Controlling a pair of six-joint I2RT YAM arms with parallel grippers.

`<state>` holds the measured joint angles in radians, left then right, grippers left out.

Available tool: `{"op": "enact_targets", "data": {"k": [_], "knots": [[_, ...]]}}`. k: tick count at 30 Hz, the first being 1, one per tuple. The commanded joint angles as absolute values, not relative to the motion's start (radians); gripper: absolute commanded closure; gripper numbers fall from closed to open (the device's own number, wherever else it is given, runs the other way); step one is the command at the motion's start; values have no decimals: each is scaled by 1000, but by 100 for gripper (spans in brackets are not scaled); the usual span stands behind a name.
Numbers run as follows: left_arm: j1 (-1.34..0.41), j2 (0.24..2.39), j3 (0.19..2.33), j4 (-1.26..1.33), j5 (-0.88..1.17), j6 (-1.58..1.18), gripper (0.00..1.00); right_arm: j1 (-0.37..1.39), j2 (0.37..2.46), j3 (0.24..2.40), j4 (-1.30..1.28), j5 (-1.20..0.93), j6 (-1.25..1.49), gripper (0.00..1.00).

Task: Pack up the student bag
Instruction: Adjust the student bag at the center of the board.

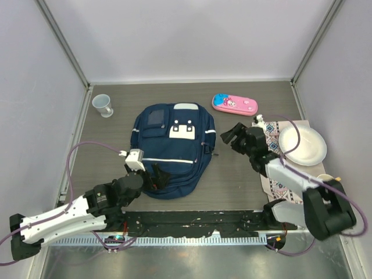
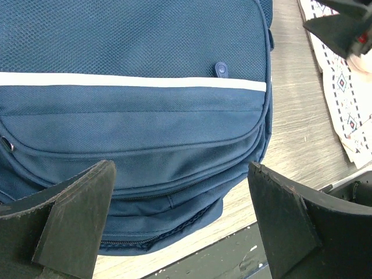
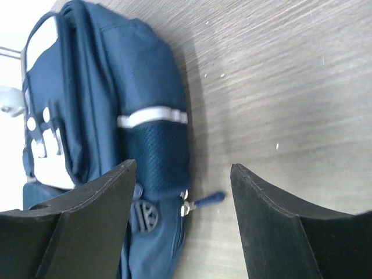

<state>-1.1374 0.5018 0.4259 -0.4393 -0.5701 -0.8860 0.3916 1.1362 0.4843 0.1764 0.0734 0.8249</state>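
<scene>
At the near edge of the grey wood-grain table (image 1: 232, 186), 2 robot arms reach toward a navy student bag (image 1: 186, 148) that lies flat and front side up at the middle of the table. Its white patch is toward the far side and its front pocket is toward the arms.

The left gripper (image 2: 181, 168) hovers over the bag's near end with its fingers (image 2: 81, 215) spread wide and nothing between them. From its wrist camera, the white stripe and the curved pocket seams fill the view below.

The right gripper (image 3: 183, 167) hangs just off the bag's right side, near the mesh side pocket. Its jaws stand apart and hold nothing, with the bag's edge and bare table showing between them. A blue zip pull (image 3: 210, 199) sticks out from the bag's edge onto the table there.

Further right, a patterned cloth (image 1: 272, 181) carries a white plate (image 1: 302, 145).

Beyond the bag, a pink pencil case (image 1: 234, 104) lies just right of centre. A pale cup (image 1: 103, 105) stands apart at the far left.
</scene>
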Motion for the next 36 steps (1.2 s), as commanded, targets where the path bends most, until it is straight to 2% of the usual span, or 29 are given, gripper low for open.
{"op": "enact_targets", "data": {"k": [1,6,10,12,13,14,16,17,21,26,29,36], "knots": [[-1135,508,416,-429,-537,-900,0,325,1337,569,388,-170,811,28],[-1135,546,425,-431,-489,-908,0,322,1627,709,485,-297,844,28],[-1135,557,425,-425,-482,-911,0,322,1703,689,627,-354,906,28],[-1134,557,423,-420,-483,-911,0,322,1719,681,632,-359,907,33],[-1135,560,423,-417,-489,-911,0,321,1723,673,638,-362,907,40],[-1135,560,423,-416,-492,-908,0,321,1723,655,656,-364,908,64],[-1135,563,423,-405,-500,-900,0,321,1712,631,673,-362,913,93],[-1135,571,425,-396,-500,-896,0,319,1701,599,692,-361,919,99],[-1135,600,439,-371,-494,-879,0,319,1565,456,713,-246,960,99],[-1134,660,469,-345,-494,-862,1,322,1199,240,574,52,1008,99],[-1134,701,480,-309,-491,-853,0,327,1039,192,457,66,1002,99],[-1134,753,508,-288,-509,-838,0,337,934,167,265,-55,907,95]]}}
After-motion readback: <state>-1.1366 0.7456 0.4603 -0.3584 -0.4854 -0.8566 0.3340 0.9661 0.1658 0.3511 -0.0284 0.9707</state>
